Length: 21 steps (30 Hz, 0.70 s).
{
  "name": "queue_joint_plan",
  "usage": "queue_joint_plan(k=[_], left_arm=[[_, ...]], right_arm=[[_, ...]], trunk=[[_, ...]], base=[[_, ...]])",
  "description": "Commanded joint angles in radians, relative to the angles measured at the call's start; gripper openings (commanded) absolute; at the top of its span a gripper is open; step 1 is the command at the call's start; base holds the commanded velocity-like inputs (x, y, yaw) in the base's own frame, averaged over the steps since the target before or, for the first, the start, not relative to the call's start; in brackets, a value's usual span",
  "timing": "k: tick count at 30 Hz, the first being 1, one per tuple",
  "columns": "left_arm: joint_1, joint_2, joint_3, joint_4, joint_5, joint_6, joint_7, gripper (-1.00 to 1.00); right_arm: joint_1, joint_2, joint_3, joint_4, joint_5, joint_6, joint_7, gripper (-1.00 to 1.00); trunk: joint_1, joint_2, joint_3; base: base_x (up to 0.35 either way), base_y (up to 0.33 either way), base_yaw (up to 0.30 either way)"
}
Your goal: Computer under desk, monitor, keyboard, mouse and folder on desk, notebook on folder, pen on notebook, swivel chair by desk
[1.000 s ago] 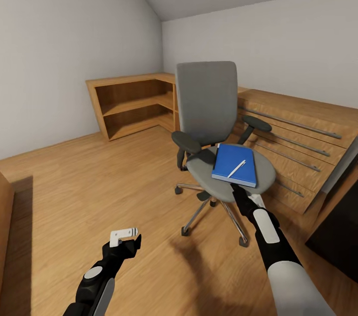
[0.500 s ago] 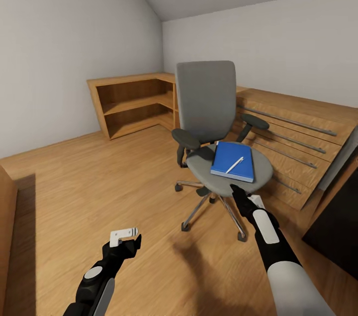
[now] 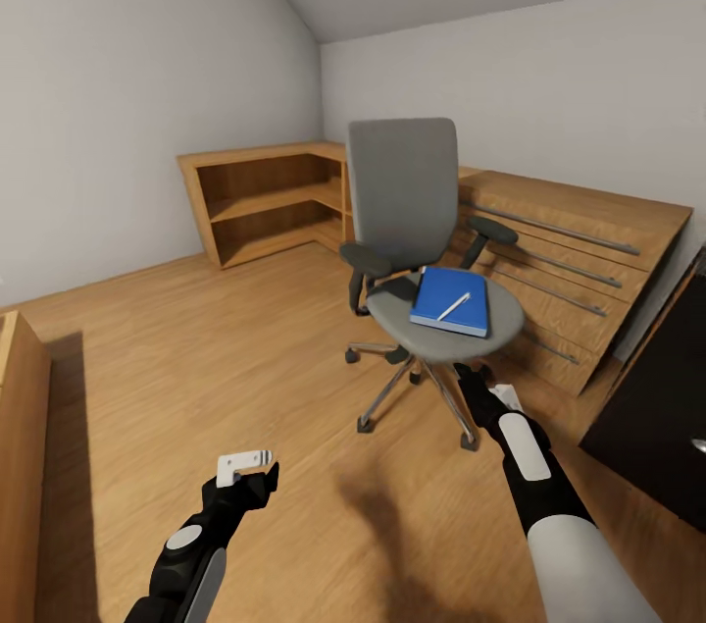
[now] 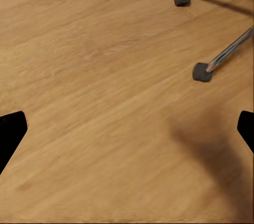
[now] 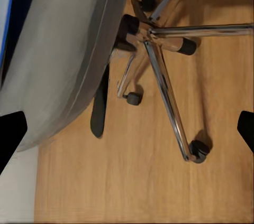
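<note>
Facing: the swivel chair [image 3: 422, 250], which stands on the wooden floor [image 3: 245, 358] in front of me, its grey back upright and its chrome star base [image 3: 417, 392] resting on castors.
Folder: the bright blue folder [image 3: 451, 301] lies flat on the chair seat, toward the seat's right half as I see it from my head.
Pen: the white pen [image 3: 453, 306] lies on top of the folder, slanted across its cover.
My right gripper: my right gripper [image 3: 473, 378] hangs just in front of the seat's near edge, lower than the folder and touching nothing; its fingertips [image 5: 11, 131] sit at the far edges of the right wrist view, so it is spread wide, with the seat underside [image 5: 63, 49] and the star base between them.
My left gripper: my left gripper [image 3: 257, 471] is low over bare floor, well apart from the chair; its fingertips [image 4: 11, 129] are also wide apart and hold nothing, with two castors [image 4: 201, 72] ahead of it.
Desk: a black slab [image 3: 657, 417] shows at my right edge; I take it for the desk.
Dresser: a light wooden dresser [image 3: 579, 260] with long bar handles stands behind the chair.
Shelf: a low open corner shelf [image 3: 265, 201] sits against the far walls.
</note>
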<state>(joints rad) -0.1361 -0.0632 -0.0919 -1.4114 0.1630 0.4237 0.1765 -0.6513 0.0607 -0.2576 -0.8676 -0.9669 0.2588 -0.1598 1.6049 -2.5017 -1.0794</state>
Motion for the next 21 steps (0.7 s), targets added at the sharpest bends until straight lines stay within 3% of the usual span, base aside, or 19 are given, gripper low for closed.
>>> queue_joint_plan(k=[1,6,12,21], left_arm=[[0.000,0.000,-0.002,-0.001,0.011,0.004,0.009,1.00],[0.000,0.000,-0.002,-0.002,0.010,0.003,0.009,1.00],[0.000,0.001,-0.002,-0.005,0.011,0.004,0.009,1.00],[0.000,0.002,-0.001,-0.009,0.011,0.005,0.009,1.00]], right_arm=[[0.000,0.001,-0.003,-0.002,-0.009,0.005,-0.006,1.00],[-0.001,0.001,-0.003,-0.002,-0.009,0.005,-0.006,1.00],[-0.001,0.002,-0.002,-0.002,-0.009,0.004,-0.010,1.00],[-0.001,0.004,-0.001,-0.031,-0.009,0.013,-0.036,1.00]], trunk=[[-0.001,0.000,-0.001],[-0.001,0.000,-0.001],[-0.001,0.000,-0.001],[-0.005,0.002,0.034]], base=[[-0.331,0.000,0.000],[-0.318,0.000,0.000],[-0.122,0.000,0.000],[-0.015,0.000,0.000]])
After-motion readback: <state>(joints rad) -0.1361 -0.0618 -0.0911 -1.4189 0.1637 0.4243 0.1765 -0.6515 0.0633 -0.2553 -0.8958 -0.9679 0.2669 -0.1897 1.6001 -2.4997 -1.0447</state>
